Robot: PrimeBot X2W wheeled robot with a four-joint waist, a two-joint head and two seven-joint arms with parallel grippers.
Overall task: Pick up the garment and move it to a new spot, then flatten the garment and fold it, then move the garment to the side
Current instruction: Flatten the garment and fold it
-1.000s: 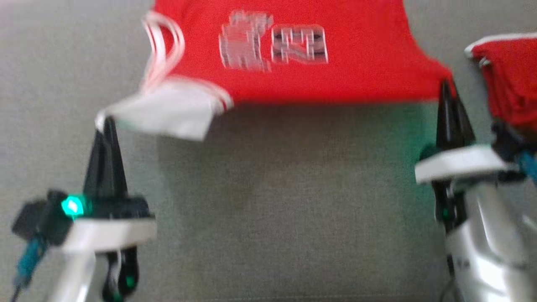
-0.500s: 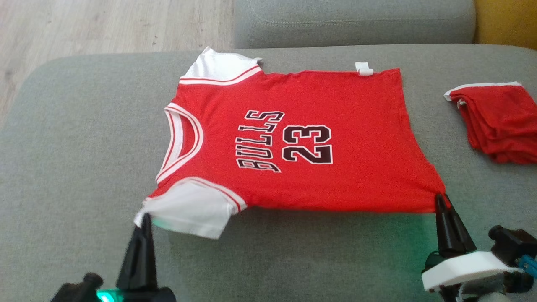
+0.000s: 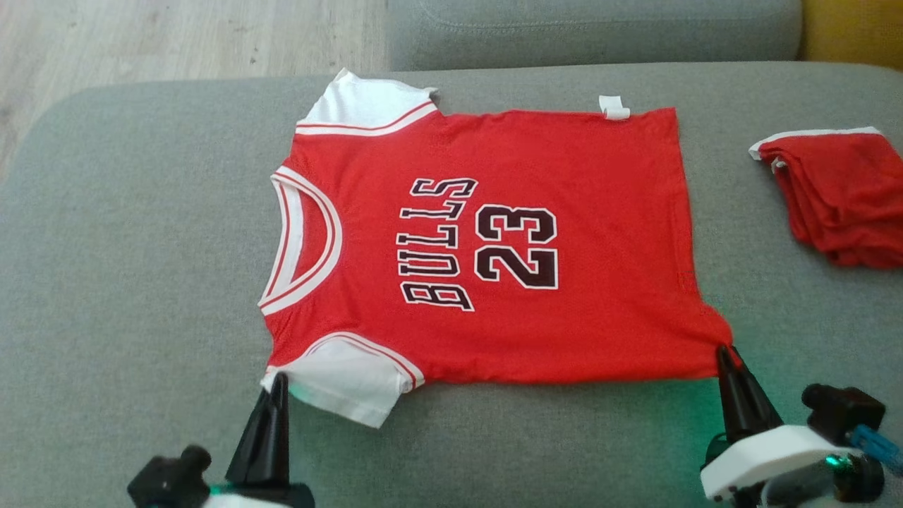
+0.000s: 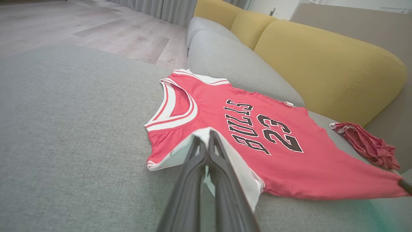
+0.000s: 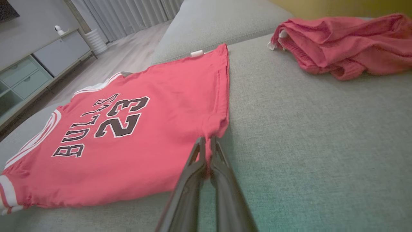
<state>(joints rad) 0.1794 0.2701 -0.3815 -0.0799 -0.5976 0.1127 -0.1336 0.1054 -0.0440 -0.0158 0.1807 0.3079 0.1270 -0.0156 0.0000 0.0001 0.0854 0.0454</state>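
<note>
Left gripper (image 3: 280, 379) crept inward, sleeve (image 3: 346, 374) slackened; jersey (image 3: 607, 247) flat, centre of cushion (image 3: 141, 282); both grippers pinched shut, left on sleeve, right gripper (image 3: 724, 351) on hem corner (image 3: 709, 344); light, limp; I'd keep corner grips.

A: How much of the jersey (image 3: 494, 247) is covered?

B: Little. The corner of its near white sleeve (image 3: 346, 377) vanishes between the pinched-together fingers of the left gripper (image 3: 281, 379). The near hem corner disappears the same way into the right gripper (image 3: 723, 351), whose fingers are also pressed tight.

A: And the edges?

B: In the head view, the bottom edge cuts off both gripper bodies and the right edge cuts the folded red garment (image 3: 839, 197). In the right wrist view, the left edge clips the near sleeve.

A: The white tag (image 3: 614, 108) on the jersey's far edge?

B: Too small to read. In the left wrist view, a pale scrap (image 4: 209, 182) shows between the left fingers, but I cannot tell what it is.
</note>
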